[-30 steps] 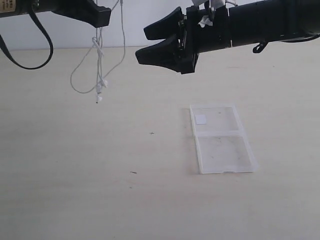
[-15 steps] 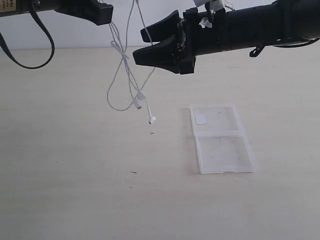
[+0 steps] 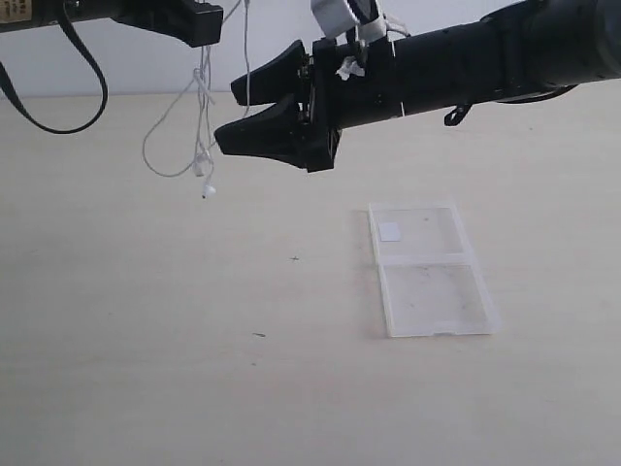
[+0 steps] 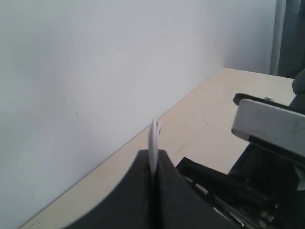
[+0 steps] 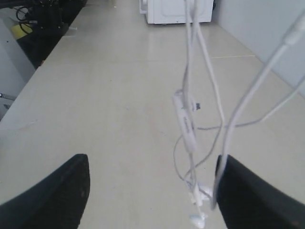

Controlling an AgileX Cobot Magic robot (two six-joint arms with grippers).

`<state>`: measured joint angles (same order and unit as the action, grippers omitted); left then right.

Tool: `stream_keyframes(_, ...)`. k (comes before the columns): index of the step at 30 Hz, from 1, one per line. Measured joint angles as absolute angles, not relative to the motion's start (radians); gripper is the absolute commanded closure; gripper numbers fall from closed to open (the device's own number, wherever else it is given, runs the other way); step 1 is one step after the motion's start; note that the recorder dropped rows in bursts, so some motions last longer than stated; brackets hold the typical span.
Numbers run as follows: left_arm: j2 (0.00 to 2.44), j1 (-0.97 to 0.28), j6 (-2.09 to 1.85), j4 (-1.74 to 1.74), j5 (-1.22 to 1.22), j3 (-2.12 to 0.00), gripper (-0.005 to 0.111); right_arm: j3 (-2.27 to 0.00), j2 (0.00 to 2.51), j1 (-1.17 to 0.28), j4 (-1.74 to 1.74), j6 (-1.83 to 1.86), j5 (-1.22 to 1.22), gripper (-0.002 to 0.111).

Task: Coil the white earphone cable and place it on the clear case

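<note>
The white earphone cable [image 3: 199,167] hangs in loose loops from my left gripper [image 3: 186,21], high above the table at the far left. Its earbuds [image 3: 208,191] dangle lowest, clear of the tabletop. In the left wrist view the fingers [image 4: 138,191] are pressed together on the cable [image 4: 153,138]. My right gripper [image 3: 238,115] is open, just right of the hanging strands. Seen from the right wrist, the cable [image 5: 185,121] hangs near one fingertip [image 5: 252,195]. The clear case [image 3: 432,291] lies open and flat right of centre, with its white sticker [image 3: 390,230] in the far half.
The beige table [image 3: 146,340] holds only small dark specks [image 3: 259,335] near the middle. A white wall [image 3: 272,39] runs along the far edge. A black strap [image 3: 58,107] hangs from the left arm.
The right gripper has moved left and slightly down, toward the cable. The hanging cable swung right and then back left; its earbuds hang higher than half a second ago.
</note>
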<state>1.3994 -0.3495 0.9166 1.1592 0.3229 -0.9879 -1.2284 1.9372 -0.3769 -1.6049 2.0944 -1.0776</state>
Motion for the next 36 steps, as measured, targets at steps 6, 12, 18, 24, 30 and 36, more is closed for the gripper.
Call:
stream_keyframes(6,1.399,-0.349,0.930,1.166,0.338,-0.988,0.107,-1.228,1.937,-0.394,-1.613,2.094,-1.008,0.038)
stream_keyframes(12,1.399,-0.349,0.951,1.189,0.363,-0.988,0.107,-1.228,1.937,-0.394,-1.630,2.094,-0.958,0.038)
stream_keyframes(18,1.399,-0.349,0.953,1.202,0.380,-0.988,0.107,-1.228,1.948,-0.394,-1.630,2.094,-0.956,0.038)
stream_keyframes(24,1.399,-0.349,0.953,1.205,0.380,-0.988,0.107,-1.228,1.950,-0.394,-1.634,2.091,-0.919,0.038)
stream_keyframes(30,1.399,-0.349,0.957,1.214,0.391,-0.988,0.107,-1.228,1.950,-0.394,-1.638,2.075,-0.904,0.038)
stream_keyframes(36,1.399,-0.349,0.961,1.221,0.417,-0.988,0.107,-1.228,1.950,-0.394,-1.638,2.089,-0.926,0.038)
